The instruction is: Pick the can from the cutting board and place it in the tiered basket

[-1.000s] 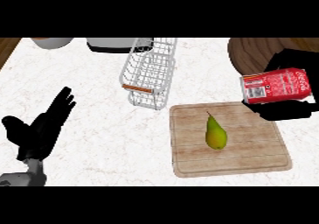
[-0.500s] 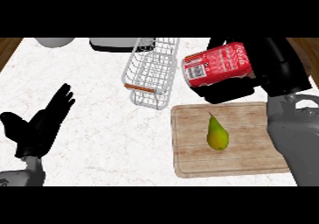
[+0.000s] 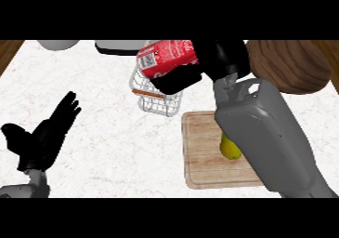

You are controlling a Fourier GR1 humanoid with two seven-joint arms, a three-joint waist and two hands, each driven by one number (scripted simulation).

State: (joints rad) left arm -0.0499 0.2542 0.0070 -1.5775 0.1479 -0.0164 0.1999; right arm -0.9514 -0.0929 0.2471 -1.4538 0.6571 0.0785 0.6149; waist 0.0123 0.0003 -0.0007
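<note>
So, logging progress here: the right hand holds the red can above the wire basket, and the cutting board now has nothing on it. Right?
Not quite. The head view shows the right hand holding the red can above the wire basket, but the cutting board isn't bare: a pear lies on it, partly hidden by the forearm.

Right hand (image 3: 199,69) seemingly curled in a grasp; left hand (image 3: 45,137) rests open.

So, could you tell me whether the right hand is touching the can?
Touching. In the head view the right hand has its fingers curled round the red can, which it holds above the tiered basket.
</note>
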